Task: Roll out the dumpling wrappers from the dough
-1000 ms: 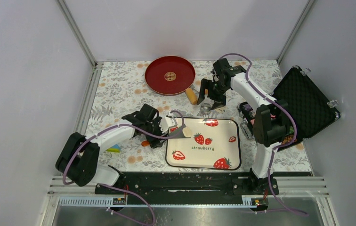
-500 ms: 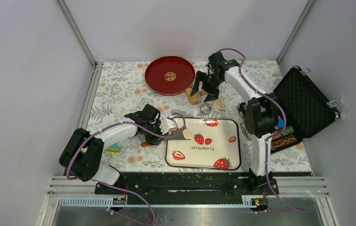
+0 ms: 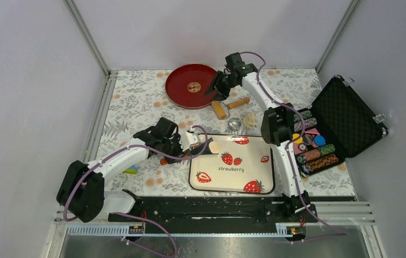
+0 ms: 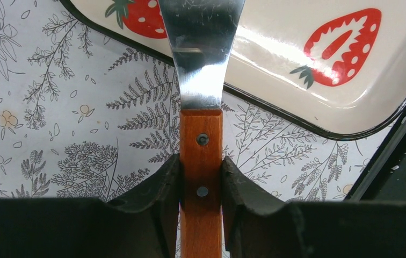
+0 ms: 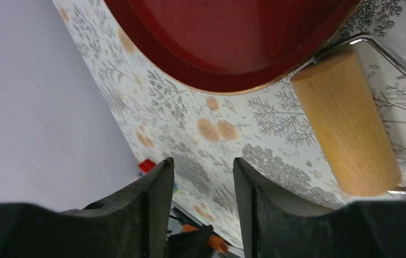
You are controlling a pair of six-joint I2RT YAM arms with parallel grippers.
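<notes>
Over the worktop (image 3: 136, 102) and the strawberry tray (image 3: 249, 153)'s corner, with the right fingers (image 5: 152, 199) apart and empty by the red plate (image 3: 179, 86), the left fingers (image 4: 158, 188) clamp the spatula (image 4: 201, 123), and the tiny dumpling wrapper (image 3: 214, 147) on its blade could slide off if it tips.

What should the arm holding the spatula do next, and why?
Probably carry the spatula level toward the red plate. The left gripper is shut on its handle, a flat round wrapper looks to rest on the blade over the tray corner, and the plate holds no dough.
</notes>
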